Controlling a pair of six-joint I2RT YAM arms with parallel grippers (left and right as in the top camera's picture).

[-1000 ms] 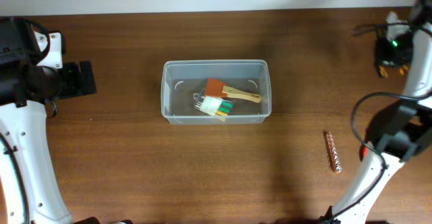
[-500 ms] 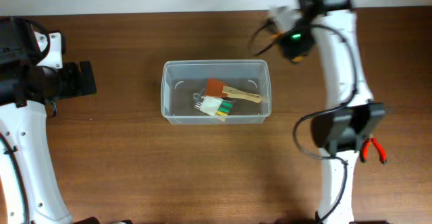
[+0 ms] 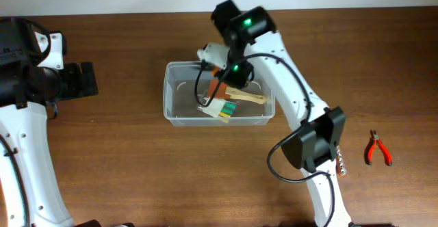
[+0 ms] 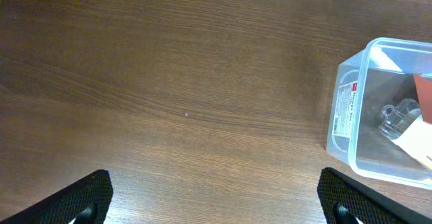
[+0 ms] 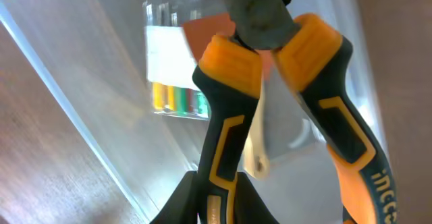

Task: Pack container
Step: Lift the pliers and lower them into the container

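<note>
The clear rectangular container (image 3: 166,94) stands mid-table; it also shows in the left wrist view (image 4: 345,116) and the right wrist view (image 5: 88,82). Inside lie a brush with an orange head and a wooden handle (image 3: 246,96) and a small clear pack of yellow-green pieces (image 3: 217,108). My right gripper (image 3: 229,73) hangs over the container's back half. It is shut on one handle of orange-and-black pliers (image 5: 226,116), head pointing sideways over the tub. My left gripper (image 3: 85,78) is open and empty over bare table, left of the container.
Red-handled pliers (image 3: 376,148) lie on the table at the right. A strip of small bits (image 3: 340,162) lies beside the right arm's base. The table's far edge runs along the top.
My right arm has swung from the far right across to above the container, carrying the orange-and-black pliers. The left arm has not moved.
</note>
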